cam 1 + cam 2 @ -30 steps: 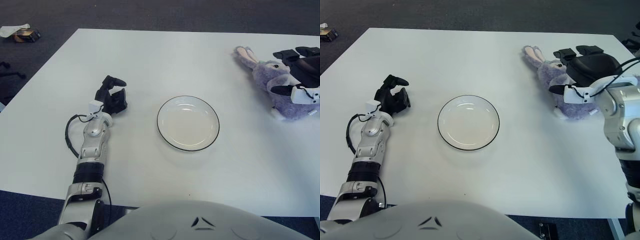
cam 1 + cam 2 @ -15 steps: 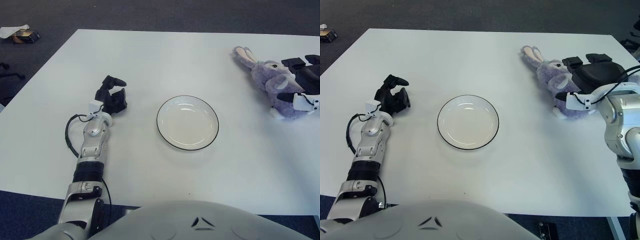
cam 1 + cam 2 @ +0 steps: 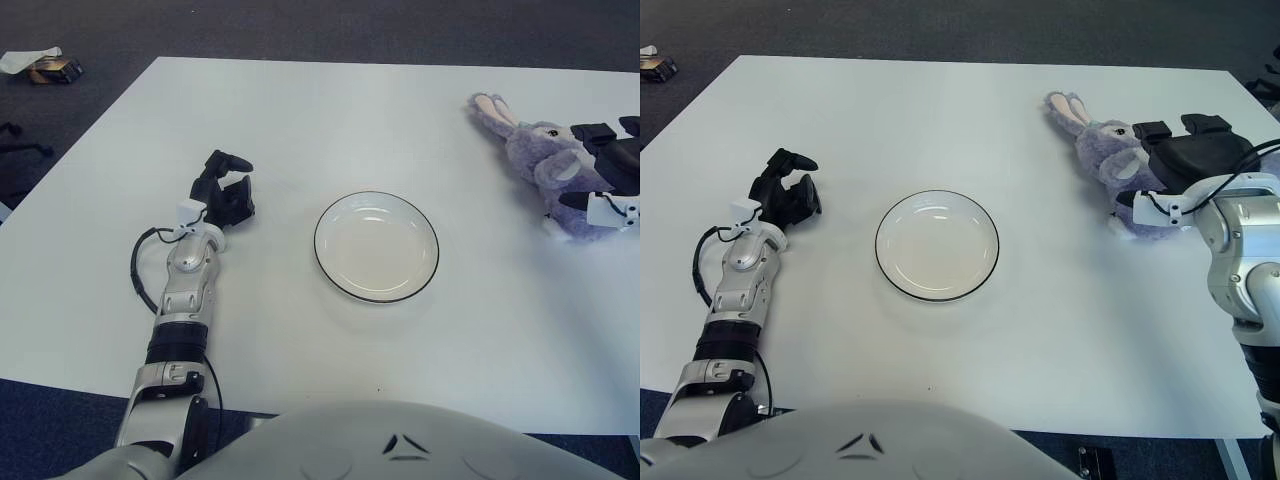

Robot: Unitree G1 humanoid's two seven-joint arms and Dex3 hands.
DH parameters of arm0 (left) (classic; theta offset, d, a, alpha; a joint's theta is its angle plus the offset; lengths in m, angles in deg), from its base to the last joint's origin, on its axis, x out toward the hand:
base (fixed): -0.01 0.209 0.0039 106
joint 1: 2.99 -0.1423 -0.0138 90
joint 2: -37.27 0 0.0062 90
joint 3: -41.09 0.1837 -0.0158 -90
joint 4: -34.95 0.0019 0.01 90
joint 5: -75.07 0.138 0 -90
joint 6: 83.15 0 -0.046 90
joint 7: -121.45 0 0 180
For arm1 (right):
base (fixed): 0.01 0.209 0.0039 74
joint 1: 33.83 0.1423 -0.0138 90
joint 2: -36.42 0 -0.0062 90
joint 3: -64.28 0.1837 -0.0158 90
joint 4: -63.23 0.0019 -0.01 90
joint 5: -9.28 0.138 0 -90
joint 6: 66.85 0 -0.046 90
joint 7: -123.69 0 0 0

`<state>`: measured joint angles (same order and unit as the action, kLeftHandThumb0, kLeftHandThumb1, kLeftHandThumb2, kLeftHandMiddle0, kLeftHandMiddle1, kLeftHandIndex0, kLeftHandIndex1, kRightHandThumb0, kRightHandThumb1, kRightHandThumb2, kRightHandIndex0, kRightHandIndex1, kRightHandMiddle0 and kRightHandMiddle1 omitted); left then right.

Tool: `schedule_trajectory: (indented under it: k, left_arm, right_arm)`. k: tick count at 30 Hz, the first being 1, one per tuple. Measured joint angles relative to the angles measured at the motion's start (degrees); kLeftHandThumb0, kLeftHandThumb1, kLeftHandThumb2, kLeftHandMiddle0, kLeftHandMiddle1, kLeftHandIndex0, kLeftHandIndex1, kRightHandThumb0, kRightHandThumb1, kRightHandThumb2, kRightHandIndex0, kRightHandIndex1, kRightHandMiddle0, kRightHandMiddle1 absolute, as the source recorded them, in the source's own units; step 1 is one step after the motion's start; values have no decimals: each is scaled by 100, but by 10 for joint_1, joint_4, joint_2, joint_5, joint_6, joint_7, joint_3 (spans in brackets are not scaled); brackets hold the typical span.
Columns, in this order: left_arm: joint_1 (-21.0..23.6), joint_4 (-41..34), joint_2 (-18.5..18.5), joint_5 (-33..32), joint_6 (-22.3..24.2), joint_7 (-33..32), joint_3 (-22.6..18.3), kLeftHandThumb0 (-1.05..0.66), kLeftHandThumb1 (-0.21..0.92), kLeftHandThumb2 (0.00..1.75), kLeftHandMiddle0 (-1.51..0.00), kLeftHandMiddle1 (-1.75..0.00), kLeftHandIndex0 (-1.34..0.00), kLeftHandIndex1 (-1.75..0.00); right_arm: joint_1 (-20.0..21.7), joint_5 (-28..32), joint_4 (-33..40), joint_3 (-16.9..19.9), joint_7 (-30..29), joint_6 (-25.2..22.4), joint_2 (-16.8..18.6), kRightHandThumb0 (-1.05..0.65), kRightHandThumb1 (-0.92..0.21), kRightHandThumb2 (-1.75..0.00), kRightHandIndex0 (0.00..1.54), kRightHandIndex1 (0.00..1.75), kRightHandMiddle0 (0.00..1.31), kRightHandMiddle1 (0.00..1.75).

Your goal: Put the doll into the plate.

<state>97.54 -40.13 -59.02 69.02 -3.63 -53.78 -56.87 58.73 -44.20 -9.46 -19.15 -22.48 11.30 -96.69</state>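
Gripping the doll (image 3: 1110, 160), right hand (image 3: 1180, 165) beside plate (image 3: 937, 245).

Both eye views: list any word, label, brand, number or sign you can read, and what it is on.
None can be read.
Doll, plate, table: no print shows.
Left hand, right hand: no lettering shows.
Small items on the floor at upper left: too small to tell any print.
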Motion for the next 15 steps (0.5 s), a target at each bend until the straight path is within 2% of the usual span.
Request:
schedule_trajectory:
  k: [7, 15]
  left_arm:
    - [0, 0, -1, 0, 1, -2, 0, -40, 61, 94, -106, -175, -38, -175]
    - [-1, -4, -1, 0, 5, -4, 0, -40, 60, 95, -106, -175, -39, -175]
  right_arm:
    - [-6, -7, 5, 6, 29, -11, -1, -105, -92, -75, 0, 0, 0, 2]
    - [-9, -35, -14, 0, 35, -17, -1, -105, -92, -75, 0, 0, 0, 0]
